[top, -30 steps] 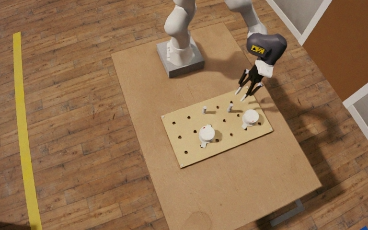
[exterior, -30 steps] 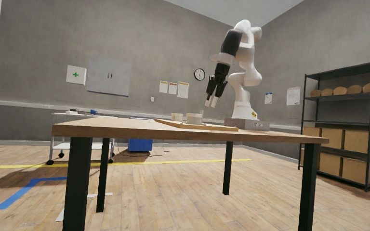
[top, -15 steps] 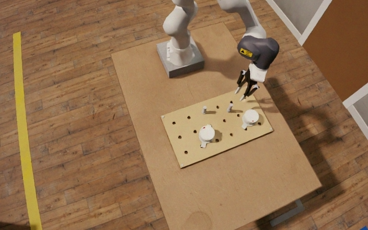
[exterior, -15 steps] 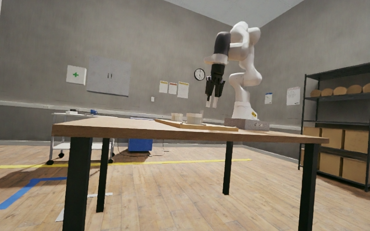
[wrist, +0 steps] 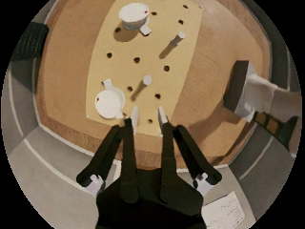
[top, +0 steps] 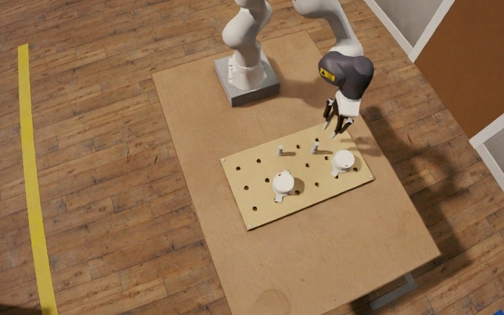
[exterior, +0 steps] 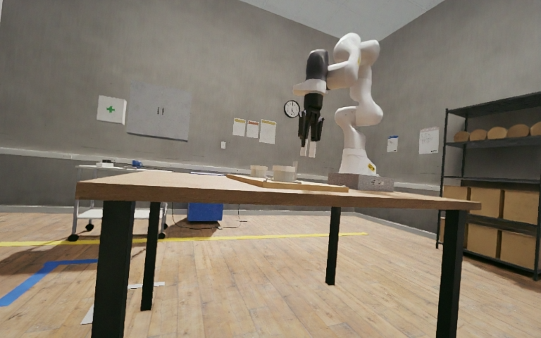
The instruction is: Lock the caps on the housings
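Below and beside the partly opened, empty black two-finger gripper (top: 329,132) (exterior: 308,148) (wrist: 148,111), one white cylindrical capped housing (top: 343,160) (exterior: 284,173) (wrist: 110,103) is seen upright, untouched.

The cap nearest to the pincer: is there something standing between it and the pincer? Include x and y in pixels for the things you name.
Nothing visible stands between the pincer (top: 328,132) (exterior: 308,151) (wrist: 149,114) and that cap (top: 343,159) (exterior: 284,173) (wrist: 109,103). The closest upright peg (top: 315,147) (exterior: 295,164) (wrist: 147,80) stands to one side, so a straight approach looks possible.

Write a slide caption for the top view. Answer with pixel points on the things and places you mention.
Open end effector (top: 329,132) (wrist: 148,111) above a pegboard (top: 275,211) (exterior: 319,187) (wrist: 102,72) bearing two upright capped housings and two pegs.
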You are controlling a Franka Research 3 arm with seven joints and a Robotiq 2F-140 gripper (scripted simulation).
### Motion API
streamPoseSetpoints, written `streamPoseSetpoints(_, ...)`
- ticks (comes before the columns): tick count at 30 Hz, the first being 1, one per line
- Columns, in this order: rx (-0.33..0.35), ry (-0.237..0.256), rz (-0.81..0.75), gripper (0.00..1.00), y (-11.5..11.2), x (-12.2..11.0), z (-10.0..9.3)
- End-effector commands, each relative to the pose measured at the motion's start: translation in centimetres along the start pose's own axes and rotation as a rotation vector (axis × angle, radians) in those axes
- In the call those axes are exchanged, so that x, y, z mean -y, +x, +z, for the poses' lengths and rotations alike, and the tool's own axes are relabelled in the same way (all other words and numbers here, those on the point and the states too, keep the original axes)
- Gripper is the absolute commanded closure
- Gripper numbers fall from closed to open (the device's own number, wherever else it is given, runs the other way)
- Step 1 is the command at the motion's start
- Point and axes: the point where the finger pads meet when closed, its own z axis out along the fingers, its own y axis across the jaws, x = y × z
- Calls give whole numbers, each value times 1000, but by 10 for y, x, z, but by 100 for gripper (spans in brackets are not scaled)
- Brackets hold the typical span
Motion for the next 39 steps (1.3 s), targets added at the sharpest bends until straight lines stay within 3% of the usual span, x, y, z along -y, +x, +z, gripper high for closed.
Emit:
streamPoseSetpoints(1, 30, 3, -220, 64, 5, 2, -1)
streamPoseSetpoints(2, 28, 4, -298, 64, 10, 2, -1)
streamPoseSetpoints(12, -28, 9, -536, 64, 64, 1, 1)
streamPoseSetpoints(18, -38, 10, -633, 64, 66, 1, 1)
streamPoseSetpoints(25, -40, 13, -864, 64, 66, 1, 1)
streamPoseSetpoints(39, -3, 16, -1196, 64, 66, 1, 1)
